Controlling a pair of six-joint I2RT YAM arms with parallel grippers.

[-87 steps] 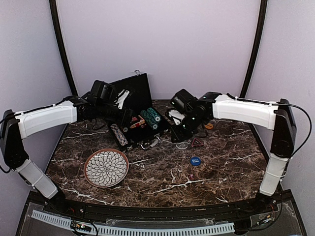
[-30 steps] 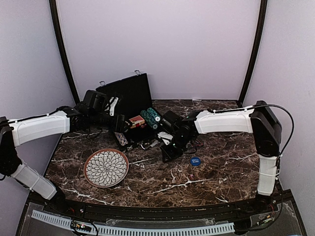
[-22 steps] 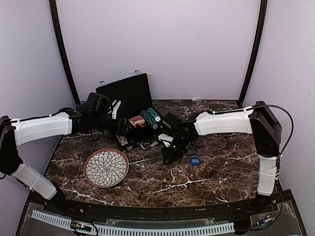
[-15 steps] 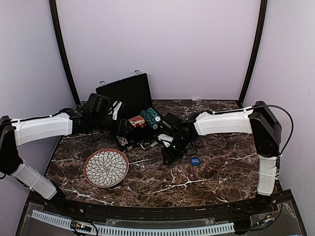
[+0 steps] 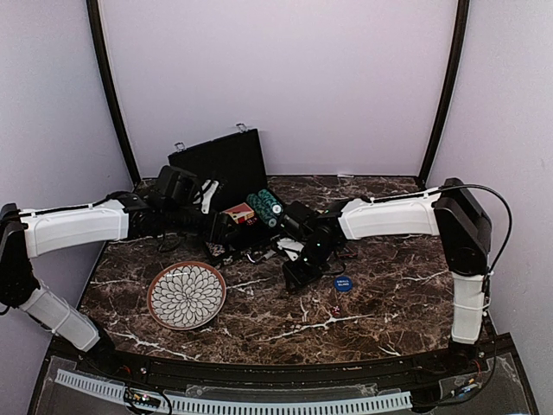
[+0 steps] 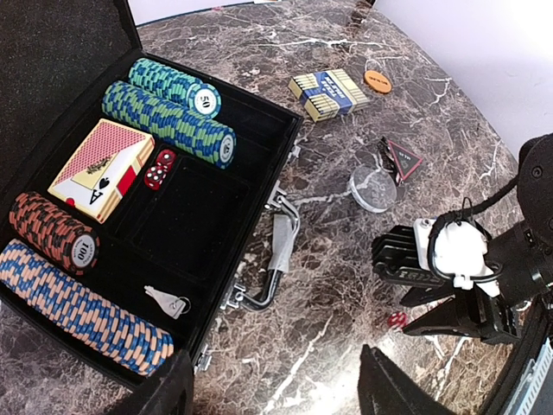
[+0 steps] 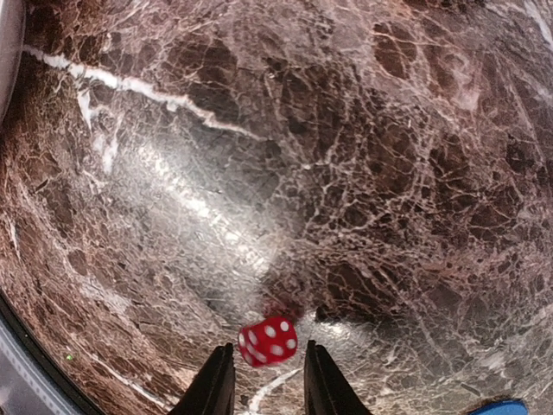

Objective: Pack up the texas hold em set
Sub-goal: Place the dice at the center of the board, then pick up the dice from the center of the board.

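Collecting red die [image 7: 268, 340] off desk [image 7: 363, 173]: right fingers [image 7: 216, 385] narrowly parted, empty, astride it; next: lower, pinch. Left fingers [image 6: 164, 393] wide, empty.

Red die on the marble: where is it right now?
In the right wrist view the red die lies on the marble table, right at the tips of the open fingers of the right gripper.

Briefcase [image 6: 186, 229] blk, silver latches. Green/blue chip stack [image 6: 168, 117] striped; blue/orange chip stack [image 6: 78, 307] striped. Card deck [image 6: 99, 169] red patt. 2nd deck [image 6: 333, 92] blue/yellow. Die [image 7: 268, 340] red, white pips. Tabletop [image 7: 346, 130] dk brown marble, white veins. Plate [image 5: 187, 296] white petal patt, brown rim.
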